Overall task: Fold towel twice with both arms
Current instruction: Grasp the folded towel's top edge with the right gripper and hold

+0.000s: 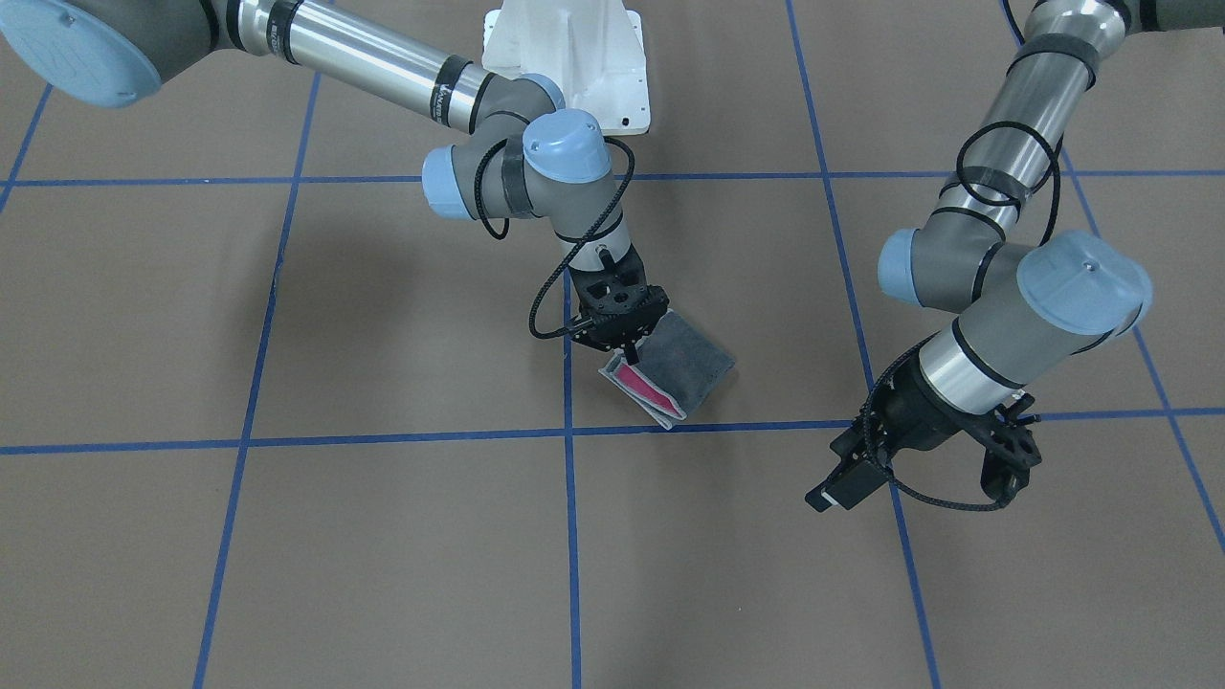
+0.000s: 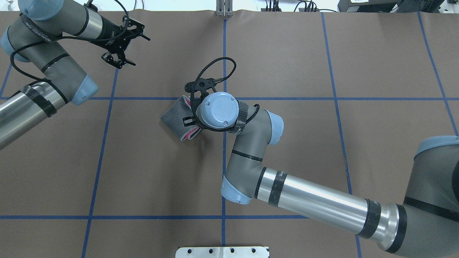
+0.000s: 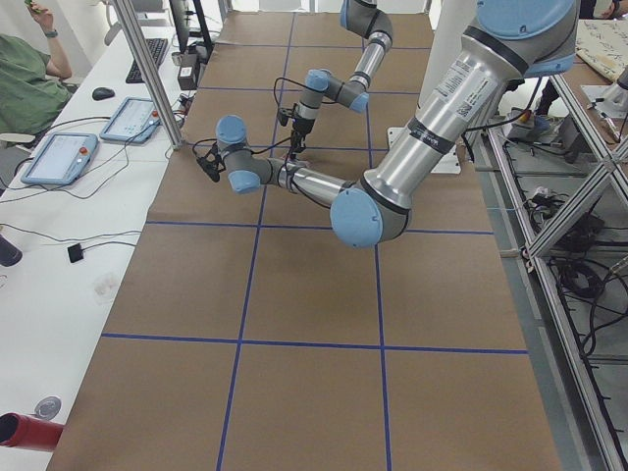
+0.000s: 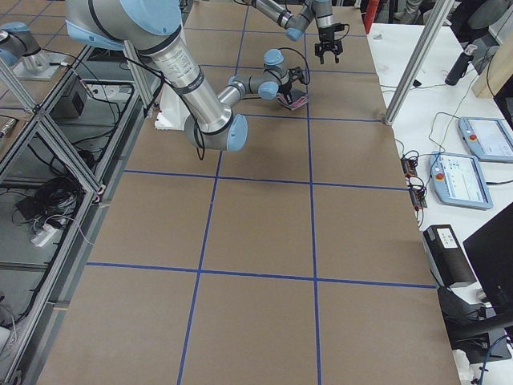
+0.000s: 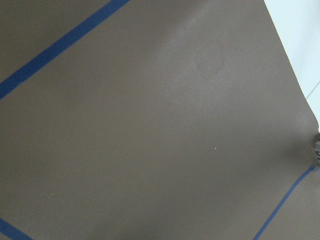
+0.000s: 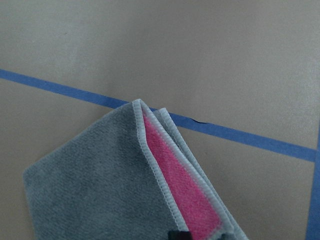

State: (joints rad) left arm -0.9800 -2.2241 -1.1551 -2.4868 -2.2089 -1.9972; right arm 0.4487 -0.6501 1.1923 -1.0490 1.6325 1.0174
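Fig.: The towel (image 1: 689, 364) lies folded near the centre of the brown table (image 1: 287, 574). Grey face is out, w/ pink showing inside the open edge between light stitched hems. One corner reaches a blue tape line (image 1: 383, 442), close to a crossing of the grid. Bare paper lies broad on every side of the cloth. The white pedestal base (image 1: 574, 67) stands at the robot's edge, well apart.

The right gripper (image 1: 627, 354) stands over the towel's open edge, jaws narrow and pinched on the layers there (in the right wrist view, grey and pink run down to a black tip at the bottom edge).

The left gripper (image 2: 120, 61) hangs over bare table near the operators' edge, fingers spread wide, well apart from the towel.
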